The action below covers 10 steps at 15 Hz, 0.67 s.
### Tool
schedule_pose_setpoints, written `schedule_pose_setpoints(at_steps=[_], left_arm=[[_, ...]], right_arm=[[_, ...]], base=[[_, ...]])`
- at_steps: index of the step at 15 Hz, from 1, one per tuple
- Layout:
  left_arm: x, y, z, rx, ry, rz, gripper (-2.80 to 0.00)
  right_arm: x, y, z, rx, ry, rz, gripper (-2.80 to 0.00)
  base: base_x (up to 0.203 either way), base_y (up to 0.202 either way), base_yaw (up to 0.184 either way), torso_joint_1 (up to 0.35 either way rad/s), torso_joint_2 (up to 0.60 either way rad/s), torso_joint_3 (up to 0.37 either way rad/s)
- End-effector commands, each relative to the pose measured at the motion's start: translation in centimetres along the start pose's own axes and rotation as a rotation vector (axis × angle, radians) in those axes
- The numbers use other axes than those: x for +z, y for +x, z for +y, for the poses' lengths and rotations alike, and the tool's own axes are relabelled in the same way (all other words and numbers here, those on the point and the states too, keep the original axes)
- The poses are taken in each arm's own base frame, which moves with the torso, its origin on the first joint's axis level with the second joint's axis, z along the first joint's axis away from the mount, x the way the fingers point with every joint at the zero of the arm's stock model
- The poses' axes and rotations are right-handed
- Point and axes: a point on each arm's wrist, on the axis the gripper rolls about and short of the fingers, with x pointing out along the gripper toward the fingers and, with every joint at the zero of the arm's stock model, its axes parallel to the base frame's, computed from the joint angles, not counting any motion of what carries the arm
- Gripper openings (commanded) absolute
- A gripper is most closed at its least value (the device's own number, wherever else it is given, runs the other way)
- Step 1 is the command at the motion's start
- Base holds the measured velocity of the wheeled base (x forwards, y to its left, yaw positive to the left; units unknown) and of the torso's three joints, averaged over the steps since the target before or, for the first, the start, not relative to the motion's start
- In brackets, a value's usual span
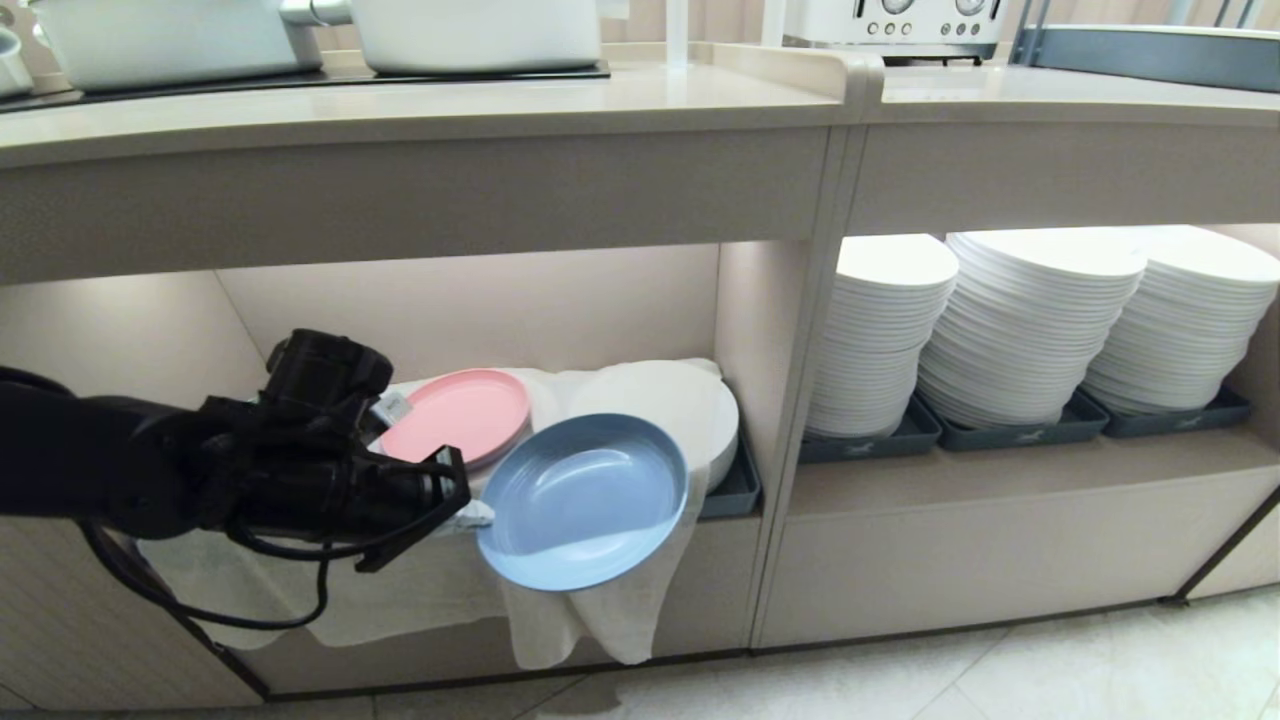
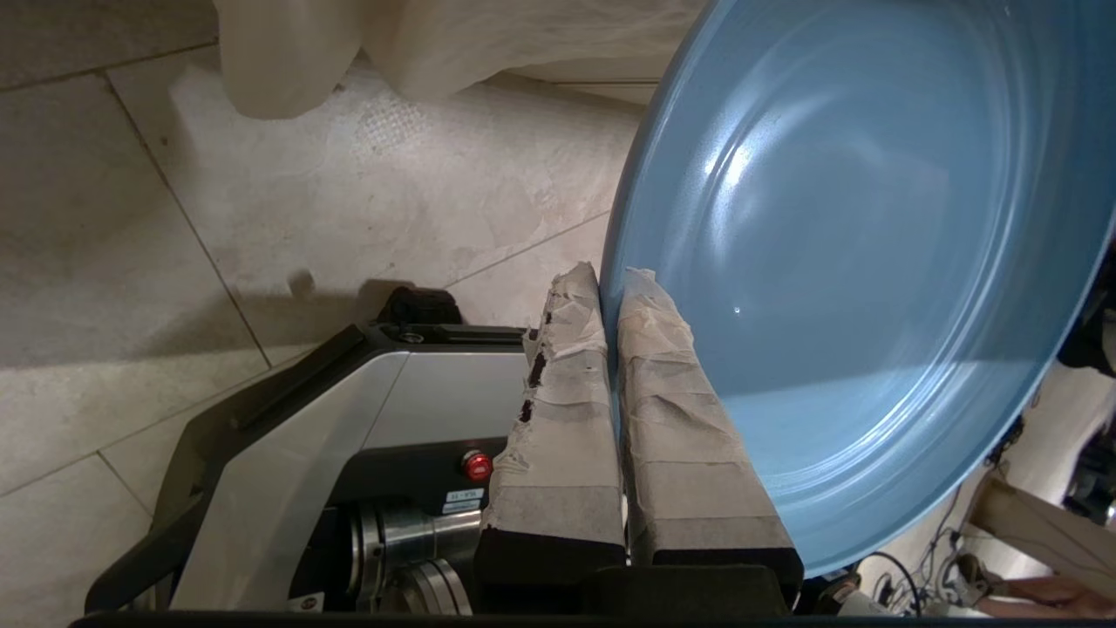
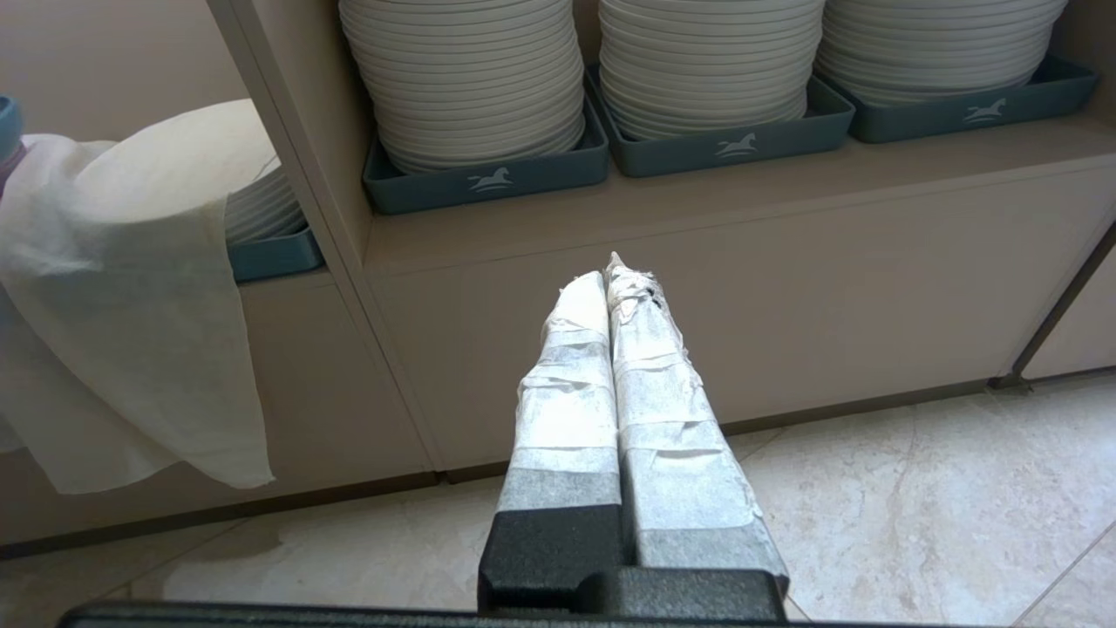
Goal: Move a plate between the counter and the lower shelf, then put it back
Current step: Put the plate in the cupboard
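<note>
The plate (image 1: 583, 500), round and light blue, is held in the air in front of the lower shelf (image 1: 480, 310), its hollow face tilted up and toward the camera, its lower rim overlapping the draped white cloth (image 1: 620, 600) that hangs down the shelf's front. It is clear of the counter (image 1: 420, 110), which runs well above it.

The left gripper (image 1: 470, 515) has the plate by its left rim: in the left wrist view the two tape-wrapped fingers (image 2: 671, 419) are pinched tight on the rim's edge (image 2: 610, 296), one finger on each face, and the plate (image 2: 872, 262) fans out from them up and to the right, away from the robot's own base (image 2: 288, 471) (grey and black, with a red button). The left arm (image 1: 120, 460) comes in level from the left edge of the head view, its black wrist and cables just ahead of the shelf opening, fingers pointing right toward the plate.

Behind the plate, inside the lower shelf, a pink plate (image 1: 460, 415) lies on the cloth, with a cloth-covered stack beside it in a dark grey tray (image 1: 735, 490). The neighbouring recess holds tall white plate stacks (image 1: 1030, 320).

The right gripper (image 3: 615, 279) hangs low before that neighbouring recess, its taped fingers pressed together on nothing, pointing at the cabinet front below the stacks.
</note>
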Motion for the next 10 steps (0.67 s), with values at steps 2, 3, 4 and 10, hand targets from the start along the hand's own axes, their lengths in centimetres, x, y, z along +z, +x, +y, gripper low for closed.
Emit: schedule_pose_setpoints(at_steps=[2,3,4,10], left_arm=[[0.4,2.5,-0.2,0.025,-0.002,0.041,-2.8],[0.6,3.0,-0.6,0.029,-0.004,0.038,-2.8],[0.9,3.5,-1.0,0.03,-0.011,0.032,-2.8],[2.2,6.8,-2.5,0.063,-0.027,0.0,-2.8]], right_arm=[[0.0,0.0,0.0,0.0,0.001,-0.001,-2.8],[0.0,0.0,0.0,0.001,0.001,0.0,-2.8],[0.0,0.0,0.0,0.001,0.001,0.0,-2.8],[0.0,0.0,0.0,0.0,0.001,-0.001,-2.8]], base=[[0.0,0.0,0.0,0.0,0.0,0.0],[0.0,0.0,0.0,0.0,0.0,0.0],[0.0,0.0,0.0,0.0,0.0,0.0],[0.0,0.0,0.0,0.0,0.0,0.0]])
